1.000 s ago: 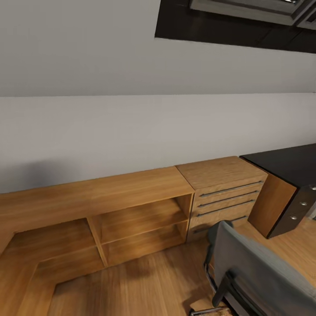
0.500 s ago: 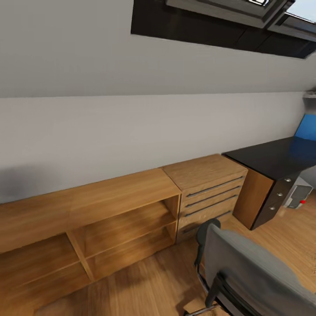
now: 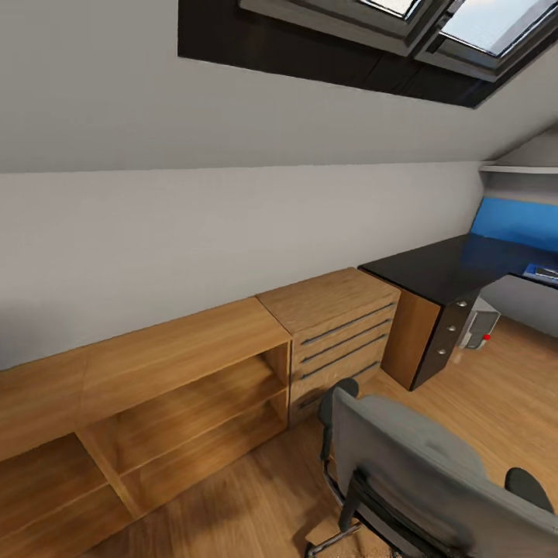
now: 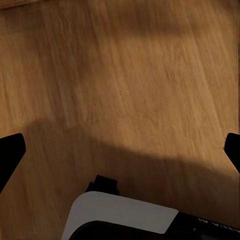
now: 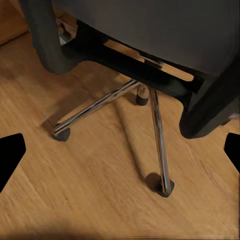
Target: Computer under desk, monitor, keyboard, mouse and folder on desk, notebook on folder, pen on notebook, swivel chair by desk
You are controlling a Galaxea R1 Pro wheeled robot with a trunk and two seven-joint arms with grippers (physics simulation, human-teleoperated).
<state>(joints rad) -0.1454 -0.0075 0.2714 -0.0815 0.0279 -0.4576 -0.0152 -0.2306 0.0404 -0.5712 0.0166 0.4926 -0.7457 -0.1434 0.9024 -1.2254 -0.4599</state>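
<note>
The swivel chair (image 3: 418, 473) stands close in front of me at the head view's lower right, its tall grey back towards me and hiding its seat. The right wrist view looks under it at the chrome star base (image 5: 152, 107) and castors. Beyond it is the desk (image 3: 442, 271), with a black top and a blue back panel (image 3: 515, 221). The pale computer (image 3: 477, 329) sits on the floor under the desk. My right gripper (image 5: 120, 152) is open above the floor beside the chair base. My left gripper (image 4: 120, 152) is open over bare wooden floor.
A light wooden drawer chest (image 3: 333, 325) stands against the desk's near end, with a low open wooden shelf unit (image 3: 170, 387) to its left along the white wall. A small blue-and-white thing (image 3: 542, 272) lies on the desk at the picture's edge. Skylights (image 3: 434, 23) are overhead.
The head view has swung to the right: the shelf and chest slid left in the picture, and more of the desk, its blue panel and the computer came into view. The things themselves have not moved.
</note>
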